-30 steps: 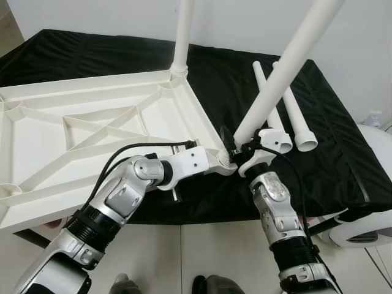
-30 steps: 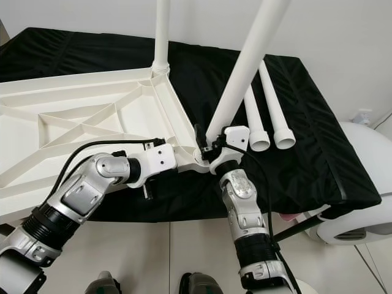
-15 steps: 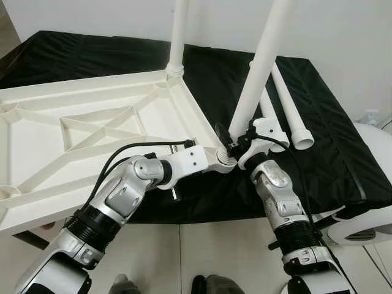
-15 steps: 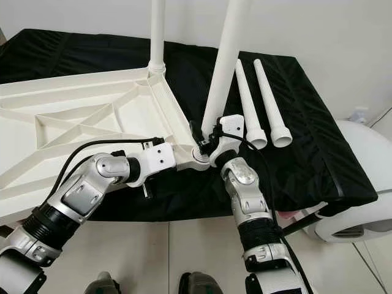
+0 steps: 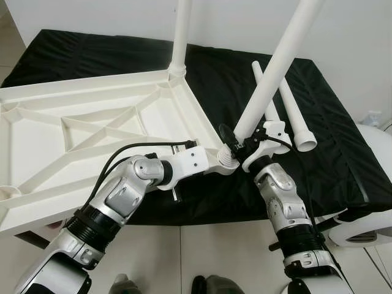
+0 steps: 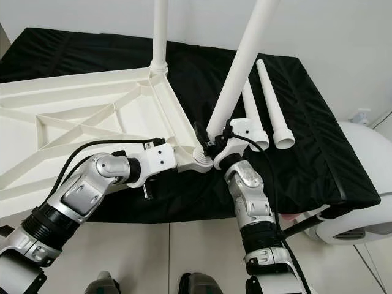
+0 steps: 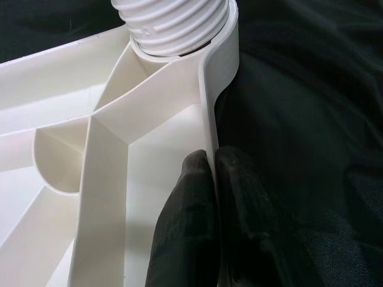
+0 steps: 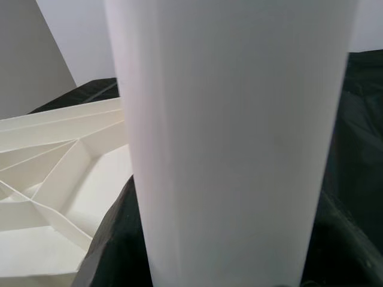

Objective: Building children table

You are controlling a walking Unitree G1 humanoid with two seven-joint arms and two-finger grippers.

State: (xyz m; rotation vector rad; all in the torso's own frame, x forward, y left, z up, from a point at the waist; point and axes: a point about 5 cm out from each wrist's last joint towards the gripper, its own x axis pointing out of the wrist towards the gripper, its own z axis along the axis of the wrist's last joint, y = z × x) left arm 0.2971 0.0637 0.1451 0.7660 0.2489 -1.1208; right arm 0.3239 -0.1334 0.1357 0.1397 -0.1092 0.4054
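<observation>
Left eye view: the white tabletop was seen lying upside down on a bench draped in black cloth. One leg was seen standing upright in the far corner socket. The left tool was placed at the near corner of the tabletop. A second leg was held tilted at that corner's socket by the right tool. Two loose legs were seen lying side by side on the cloth.

Left wrist view: the tabletop's thin side wall was pinched between the black fingers, just beside the leg's threaded end.

Right wrist view: the tilted leg was seen close up; the closure of the right tool could not be told.
</observation>
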